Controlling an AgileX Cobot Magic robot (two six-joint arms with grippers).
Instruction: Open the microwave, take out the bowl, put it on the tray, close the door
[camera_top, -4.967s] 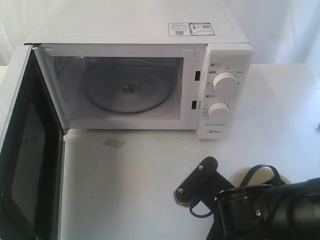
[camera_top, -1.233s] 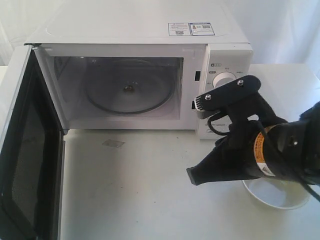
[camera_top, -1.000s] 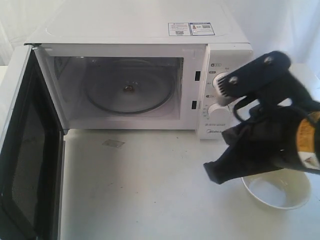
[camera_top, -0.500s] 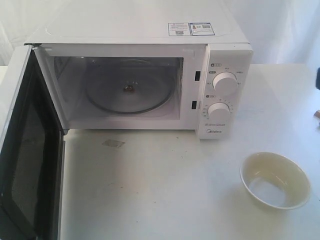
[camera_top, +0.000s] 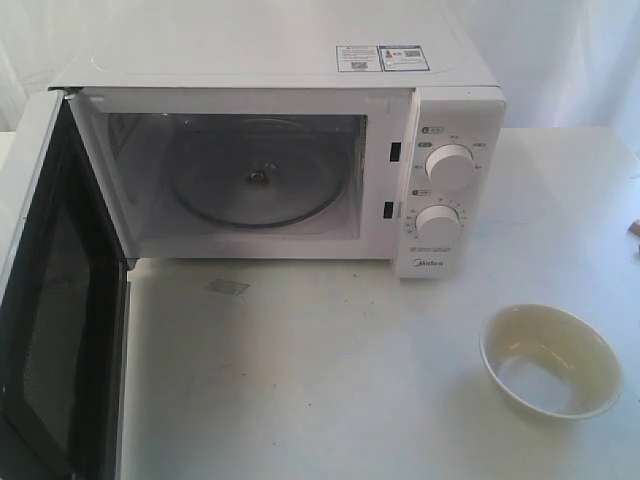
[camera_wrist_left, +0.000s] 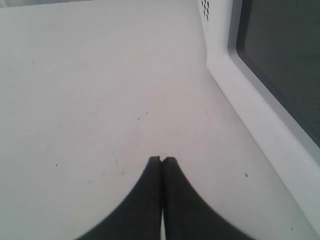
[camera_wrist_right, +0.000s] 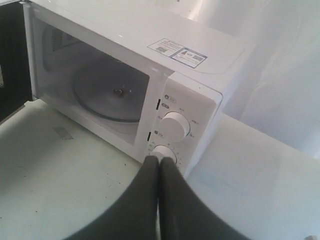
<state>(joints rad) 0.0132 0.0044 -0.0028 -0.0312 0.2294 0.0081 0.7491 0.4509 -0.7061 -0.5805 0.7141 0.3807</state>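
Observation:
The white microwave (camera_top: 300, 70) stands at the back of the table with its door (camera_top: 50, 300) swung wide open to the left; the glass turntable (camera_top: 255, 185) inside is bare. The cream-yellow bowl (camera_top: 550, 360) sits upright on the white table at the front right, with no tray visible under it. Neither gripper shows in the exterior view. My left gripper (camera_wrist_left: 162, 159) is shut and empty over bare table beside the door (camera_wrist_left: 280, 65). My right gripper (camera_wrist_right: 159, 159) is shut and empty, hanging in front of the microwave (camera_wrist_right: 190, 85) and its lower knob (camera_wrist_right: 164, 151).
Two round knobs (camera_top: 450, 167) sit on the microwave's right panel. A small grey patch (camera_top: 227, 287) marks the table in front of the cavity. A small object (camera_top: 634, 228) peeks in at the right edge. White curtain hangs behind.
My right arm has let go of the bowl, lifted up, and left the exterior view. The bowl stays on the table; the door remains open.

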